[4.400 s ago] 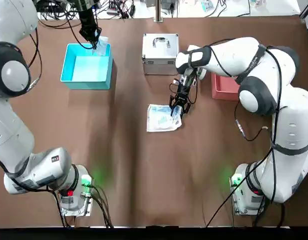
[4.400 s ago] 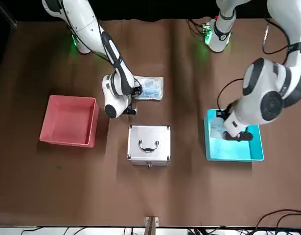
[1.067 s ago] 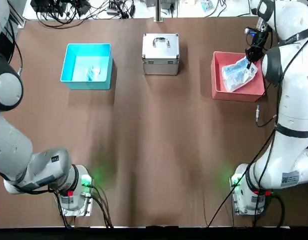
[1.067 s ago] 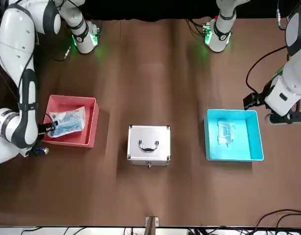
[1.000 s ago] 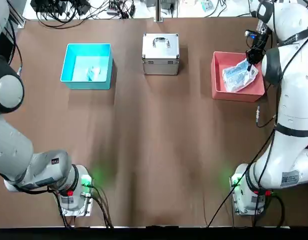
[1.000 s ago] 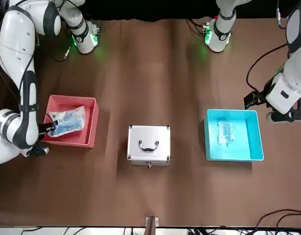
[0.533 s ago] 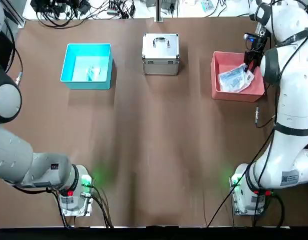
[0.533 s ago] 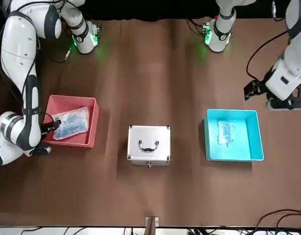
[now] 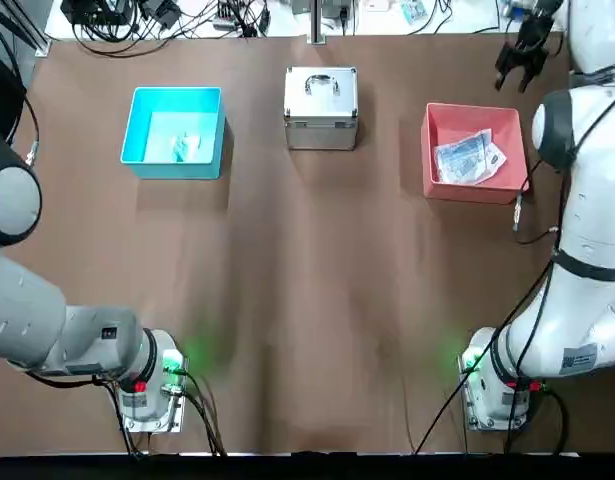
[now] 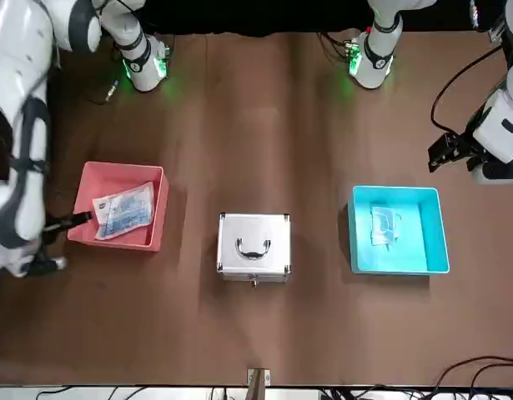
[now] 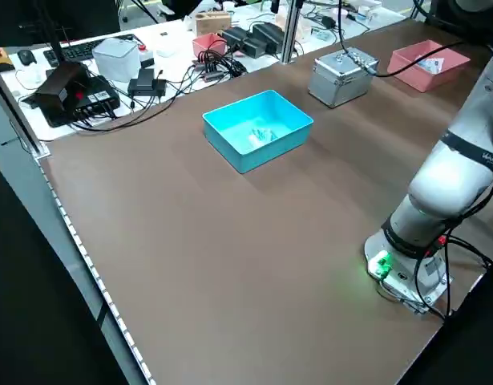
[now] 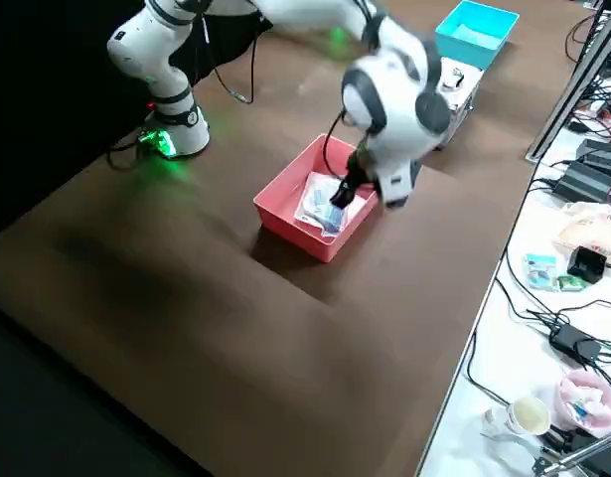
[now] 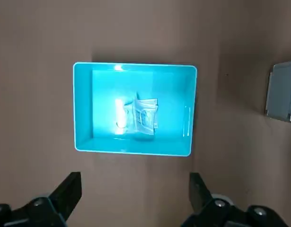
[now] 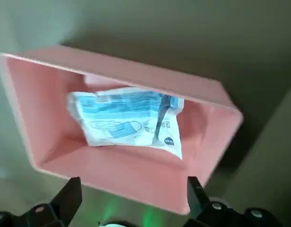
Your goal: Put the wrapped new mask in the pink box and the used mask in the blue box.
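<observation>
Brown, the table (image 9: 287, 300) is carrying two plastic trays and a metal case. The blue box (image 9: 173, 170) is standing toward the left arm's side, and the pink box (image 9: 442, 192) toward the right arm's side. Between them, the silver case (image 9: 322, 135) is resting, its handle upward. The wrapped new mask (image 14: 126, 118) is lying inside the pink box; the smaller used mask (image 13: 144, 116) is lying inside the blue box. The right gripper (image 14: 135, 189), fingers spread wide, is hovering near the pink box. The left gripper (image 13: 136, 184), likewise wide, is hovering near the blue box.

Silver case (image 9: 321, 108) between trays, brown tabletop (image 9: 277, 300) toward robot bare.
</observation>
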Action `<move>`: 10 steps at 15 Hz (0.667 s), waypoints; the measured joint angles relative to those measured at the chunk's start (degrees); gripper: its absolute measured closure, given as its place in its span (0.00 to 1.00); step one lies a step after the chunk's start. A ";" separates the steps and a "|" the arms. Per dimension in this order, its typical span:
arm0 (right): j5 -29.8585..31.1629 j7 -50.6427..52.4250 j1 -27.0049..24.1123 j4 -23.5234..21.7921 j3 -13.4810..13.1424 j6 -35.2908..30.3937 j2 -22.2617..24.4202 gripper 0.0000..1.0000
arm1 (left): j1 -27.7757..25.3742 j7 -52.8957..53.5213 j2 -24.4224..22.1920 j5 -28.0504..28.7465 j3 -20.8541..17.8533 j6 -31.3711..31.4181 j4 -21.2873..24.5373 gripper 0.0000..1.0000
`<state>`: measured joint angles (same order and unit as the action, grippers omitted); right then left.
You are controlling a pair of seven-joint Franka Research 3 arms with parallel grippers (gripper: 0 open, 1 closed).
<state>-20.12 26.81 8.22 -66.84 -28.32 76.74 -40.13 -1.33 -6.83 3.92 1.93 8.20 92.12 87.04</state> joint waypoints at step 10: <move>8.19 -7.78 1.73 -1.16 2.11 -2.85 19.03 0.01 | 0.31 -0.08 0.24 0.00 0.47 -0.96 0.02 0.00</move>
<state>-11.93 19.03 9.95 -68.00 -26.21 73.89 -21.10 -1.02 -6.91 4.16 1.93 8.66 91.16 87.06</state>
